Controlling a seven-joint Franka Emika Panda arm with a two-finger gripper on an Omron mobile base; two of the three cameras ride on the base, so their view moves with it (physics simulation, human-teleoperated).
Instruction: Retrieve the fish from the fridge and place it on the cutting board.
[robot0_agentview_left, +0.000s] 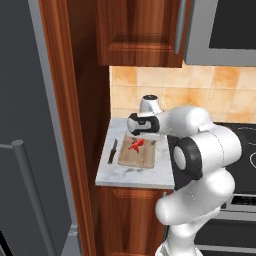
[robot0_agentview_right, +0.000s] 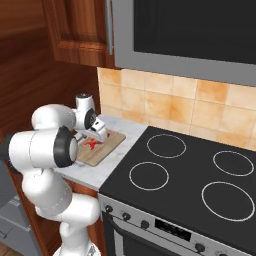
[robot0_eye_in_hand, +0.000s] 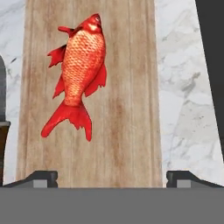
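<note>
The red fish (robot0_eye_in_hand: 78, 74) lies flat on the tan wooden cutting board (robot0_eye_in_hand: 127, 131), towards its far left part, free of the fingers. My gripper (robot0_eye_in_hand: 112, 178) hangs just above the board, open, its two dark fingertips (robot0_eye_in_hand: 38, 177) wide apart with nothing between them. From the base, the fish (robot0_agentview_left: 135, 145) shows on the board (robot0_agentview_left: 140, 159) just below the gripper (robot0_agentview_left: 138, 135). On the other side the fish (robot0_agentview_right: 91, 144) and board (robot0_agentview_right: 107, 145) lie under the gripper (robot0_agentview_right: 99, 135). The grey fridge (robot0_agentview_left: 20, 100) stands at the far left.
A thin dark knife (robot0_agentview_left: 113, 151) lies on the marble counter (robot0_agentview_left: 125, 176) left of the board. The black stove top (robot0_agentview_right: 190, 175) adjoins the counter on the right. Wooden cabinets (robot0_agentview_left: 140, 30) and a microwave (robot0_agentview_left: 225, 30) hang overhead. A wooden side panel (robot0_agentview_left: 70, 125) separates the fridge from the counter.
</note>
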